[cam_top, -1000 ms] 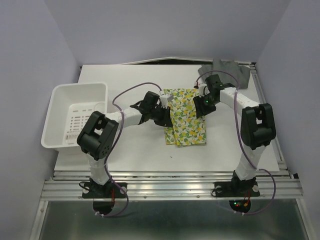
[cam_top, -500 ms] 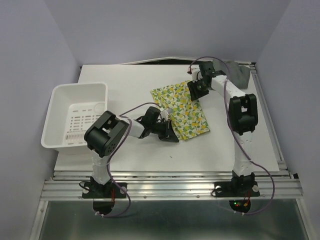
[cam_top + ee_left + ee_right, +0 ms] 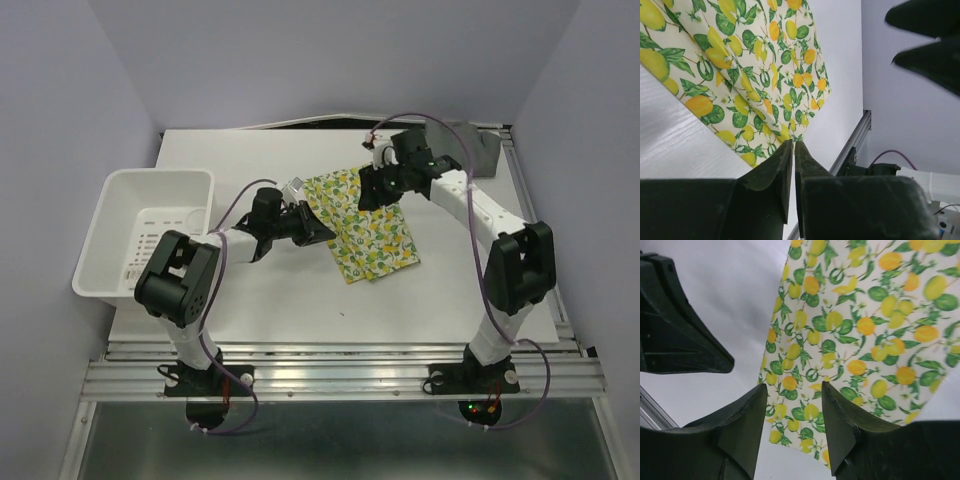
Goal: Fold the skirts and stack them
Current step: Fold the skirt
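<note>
We think the lemon skirt (image 3: 375,230) is light, soft and floppy. It will bend and slide when we pull it, and it will not break. It lies flat in the middle of the desk (image 3: 280,300). The best place to take hold is a corner or the edge, with just a small pinch. The grey skirt (image 3: 472,143) waits in the upper right of the top view.

The left gripper (image 3: 322,235) reaches in low from the left to the skirt's left edge. Its jaws are almost closed, with only a thin gap, and we cannot tell if cloth is nipped there. The right gripper (image 3: 365,198) hangs over the skirt's top edge, tipped down, jaws apart and holding nothing
</note>
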